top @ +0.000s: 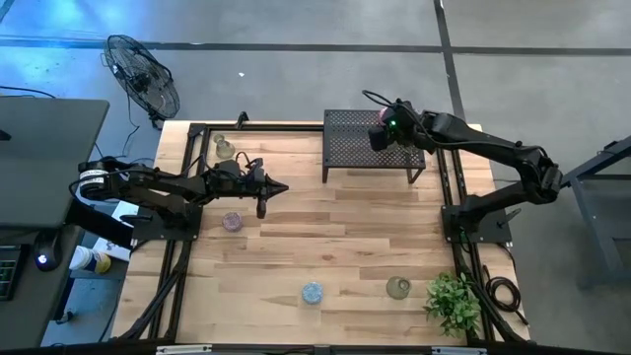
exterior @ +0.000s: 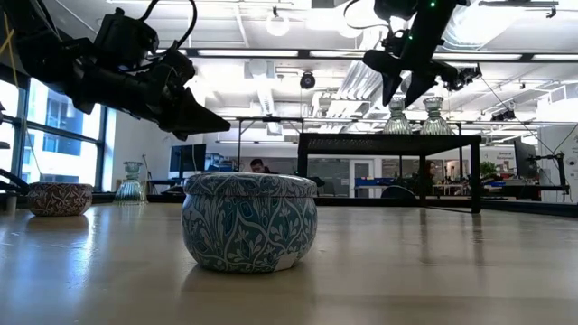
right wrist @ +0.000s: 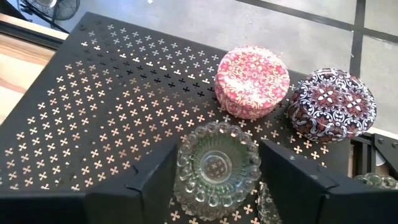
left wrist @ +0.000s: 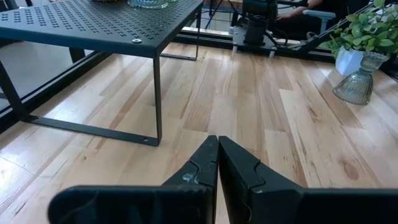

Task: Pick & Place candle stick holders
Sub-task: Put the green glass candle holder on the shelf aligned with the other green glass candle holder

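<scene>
My right gripper [right wrist: 217, 152] is open above the black perforated shelf [top: 345, 148] at the table's far side. Its fingers stand on either side of a clear glass holder [right wrist: 217, 186] that rests on the shelf, and the low view shows the gripper [exterior: 402, 86] above that holder [exterior: 396, 116]. A pink holder [right wrist: 252, 81] and a dark purple one [right wrist: 331, 104] sit behind it on the shelf. My left gripper [top: 282, 187] is shut and empty above the table's left half. A purple holder [top: 232, 221], a light blue one [top: 312, 292] and an olive-green one [top: 398, 287] stand on the table.
A green plant [top: 454, 301] stands at the near right corner. Another glass holder [top: 225, 148] stands at the far left of the table. The shelf's thin legs [left wrist: 157, 93] stand on the wood. A fan [top: 143, 74] stands on the floor beyond the table's far left.
</scene>
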